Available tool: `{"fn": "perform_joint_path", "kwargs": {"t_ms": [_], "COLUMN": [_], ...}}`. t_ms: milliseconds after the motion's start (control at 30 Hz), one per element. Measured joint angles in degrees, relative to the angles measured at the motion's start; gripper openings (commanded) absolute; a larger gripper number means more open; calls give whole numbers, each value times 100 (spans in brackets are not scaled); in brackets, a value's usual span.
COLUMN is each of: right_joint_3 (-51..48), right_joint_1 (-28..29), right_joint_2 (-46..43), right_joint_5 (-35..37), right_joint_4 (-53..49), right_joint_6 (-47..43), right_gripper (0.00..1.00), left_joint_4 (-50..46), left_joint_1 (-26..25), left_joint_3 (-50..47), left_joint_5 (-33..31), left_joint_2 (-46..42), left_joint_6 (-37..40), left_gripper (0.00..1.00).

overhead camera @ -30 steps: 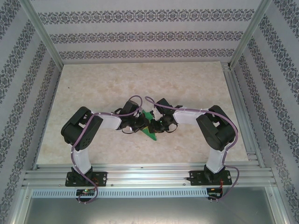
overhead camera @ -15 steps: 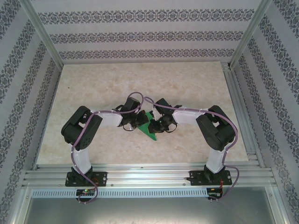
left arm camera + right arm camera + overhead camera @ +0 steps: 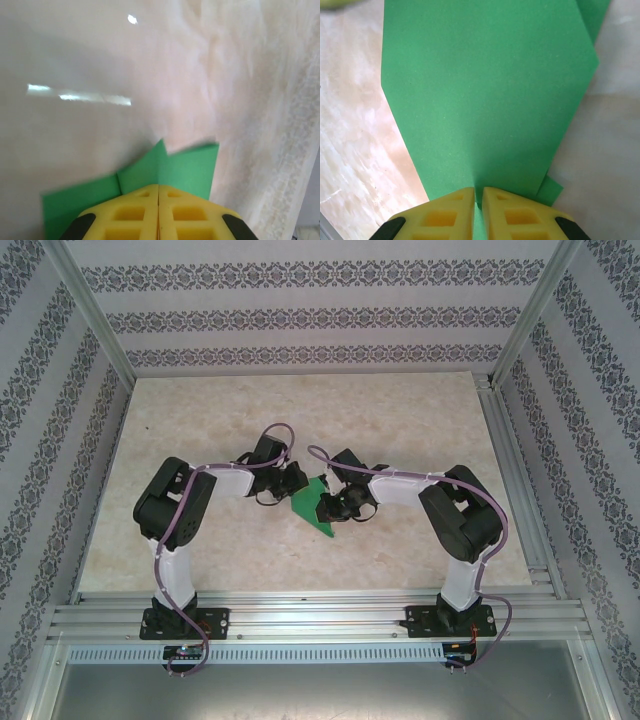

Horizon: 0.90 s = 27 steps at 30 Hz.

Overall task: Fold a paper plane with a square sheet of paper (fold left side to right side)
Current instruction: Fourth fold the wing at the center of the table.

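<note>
**Folded paper gripped on the right, left end effector clenched beside it**

From the top external view, the folded green paper [image 3: 310,506] is seen lying near the middle of the pale marbled surface [image 3: 250,410], between the two arms. The left end effector [image 3: 292,485] is placed just beside the paper's left edge, and the right end effector [image 3: 332,508] is set against its right side. From this height, the state of neither pair of jaws can be made out.

In the left wrist view, the left end effector [image 3: 158,186] is shown clenched: its yellow fingers [image 3: 130,212] are pressed together along a single seam, with nothing seen between them. The paper [image 3: 187,167] is seen just past the tips, flat on the surface [image 3: 100,60], with a notched far outline and a lower layer reaching to the left. Whether the tips touch it cannot be told.

In the right wrist view, detail that the overhead camera lacks is given. The right end effector [image 3: 478,190] is closed on the paper [image 3: 485,90], and a strip of green is visible in the narrow slit between the yellow fingers [image 3: 445,217]. The sheet is seen narrowing toward the grip, with a second layer showing along its right edge.
</note>
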Motion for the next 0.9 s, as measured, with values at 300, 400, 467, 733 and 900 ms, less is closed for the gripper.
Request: {"fn": "perform_joint_path", "kwargs": {"t_ms": [300,400,467,733,900], "right_joint_3": [0,0,0,0,28], "right_joint_1": [0,0,0,0,2], "right_joint_2": [0,0,0,0,17], "right_joint_5": [-4,-4,-4,-7,-7], "right_joint_4": [-37,-39,-39,-33,-59], "right_joint_6": [2,2,2,4,4], "right_gripper": [15,15,15,15,15], "left_joint_4": [-129,-317,-457,-326,-234], "left_joint_1": [662,905,962,138,-520], "left_joint_3": [647,643,570,-26,-234], "left_joint_5": [-378,-507,-518,-181,-116], "left_joint_2": [343,197,-111,-1759,-1235], "left_joint_6": [297,505,647,750,555], "left_gripper": [12,13,13,11,10]}}
